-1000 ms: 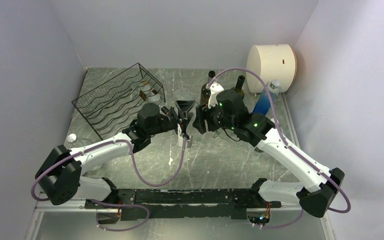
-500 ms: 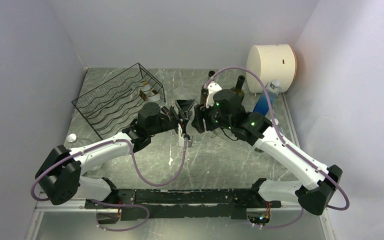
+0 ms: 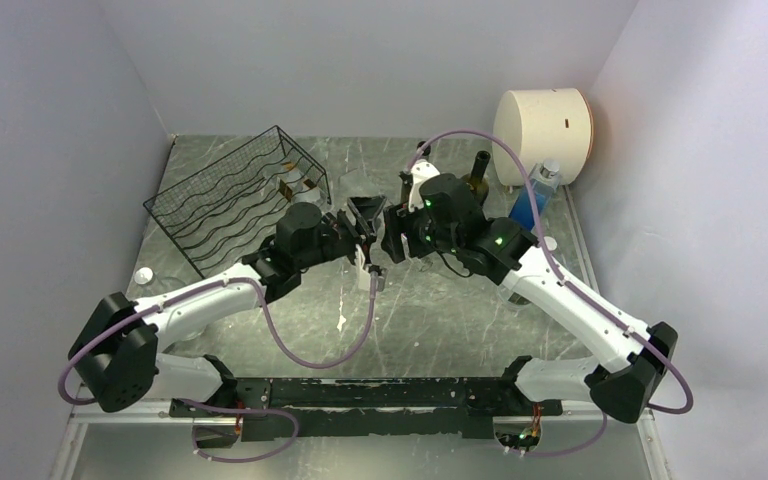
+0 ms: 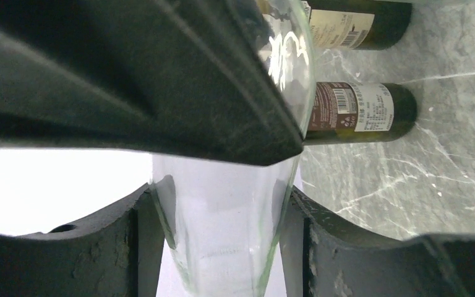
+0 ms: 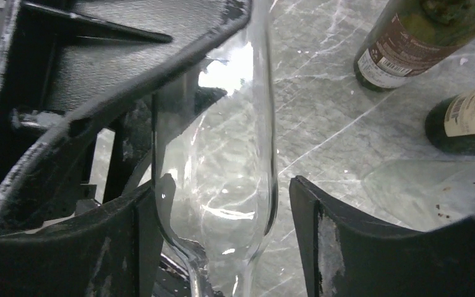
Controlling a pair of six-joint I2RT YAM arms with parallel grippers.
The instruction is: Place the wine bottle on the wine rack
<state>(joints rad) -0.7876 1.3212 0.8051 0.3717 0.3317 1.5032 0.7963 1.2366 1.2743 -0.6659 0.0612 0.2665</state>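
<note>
The wine bottle is clear glass and is held above the table between both arms. My left gripper is shut on it: in the left wrist view the wine bottle fills the gap, and both pads of the left gripper press against the glass. My right gripper stands around the same wine bottle. In the right wrist view, one finger of the right gripper touches the glass and the other stands apart. The black wire wine rack sits at the back left.
Two dark bottles stand behind the right gripper. A blue bottle and a cream round box are at the back right. A clear bottle with a white cap stands near the rack. Grey walls close in three sides.
My right arm has shifted slightly left and towards the back, and its gripper has opened a little. The left arm and the bottle have barely moved.
</note>
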